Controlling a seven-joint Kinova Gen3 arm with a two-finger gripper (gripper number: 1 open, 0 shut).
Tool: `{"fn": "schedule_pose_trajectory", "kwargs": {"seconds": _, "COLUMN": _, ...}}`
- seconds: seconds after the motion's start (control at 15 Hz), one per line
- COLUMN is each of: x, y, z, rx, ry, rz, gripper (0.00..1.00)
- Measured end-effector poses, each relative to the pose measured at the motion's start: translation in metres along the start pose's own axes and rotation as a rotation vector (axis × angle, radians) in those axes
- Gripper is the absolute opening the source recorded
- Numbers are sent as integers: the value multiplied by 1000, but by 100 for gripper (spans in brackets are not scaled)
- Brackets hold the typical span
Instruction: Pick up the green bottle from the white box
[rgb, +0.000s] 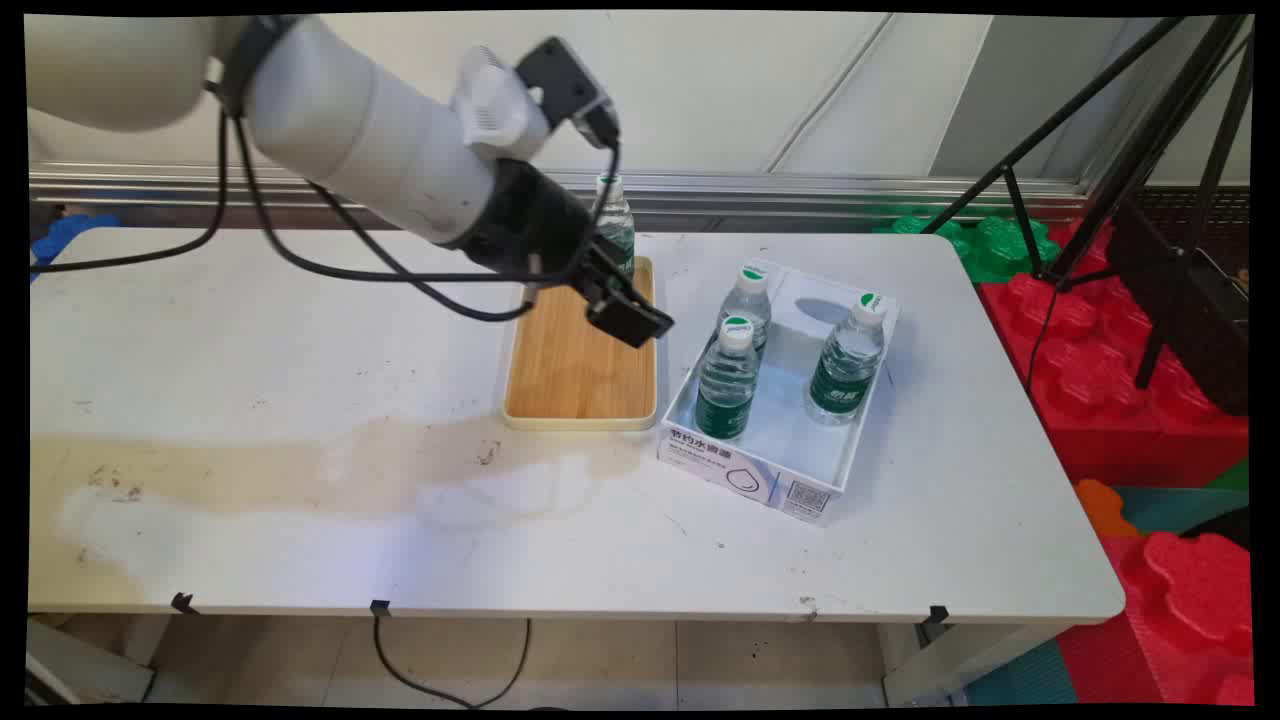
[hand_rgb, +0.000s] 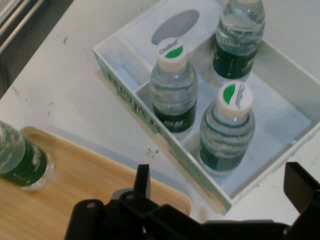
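My gripper (rgb: 632, 314) hangs open above the right edge of a bamboo tray (rgb: 575, 385), nothing between its fingers. One water bottle (rgb: 615, 228) stands upright at the tray's far end, partly hidden behind the wrist. Right of the tray sits a white cardboard box (rgb: 748, 474) holding three upright green-labelled bottles: two on its left side (rgb: 728, 380) (rgb: 748, 303) and one on its right (rgb: 848, 362). In the hand view the gripper (hand_rgb: 220, 192) is spread wide over the tray's corner (hand_rgb: 95, 187). The box (hand_rgb: 131, 96) and its bottles (hand_rgb: 174, 89) (hand_rgb: 227, 129) (hand_rgb: 239, 39) lie just ahead, and the tray's bottle (hand_rgb: 22, 164) is at left.
A brownish stain (rgb: 250, 470) spreads over the table's near left. Black cables (rgb: 300, 255) hang from the arm above the table. Off the table's right edge stand a black tripod (rgb: 1100, 130), red foam blocks (rgb: 1130, 380) and green ones (rgb: 990, 245).
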Motion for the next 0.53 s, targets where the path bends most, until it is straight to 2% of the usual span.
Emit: {"fn": "schedule_pose_trajectory", "kwargs": {"seconds": 0.53, "x": 18, "y": 25, "z": 70, "rx": -2, "ry": -67, "rz": -2, "gripper": 100}}
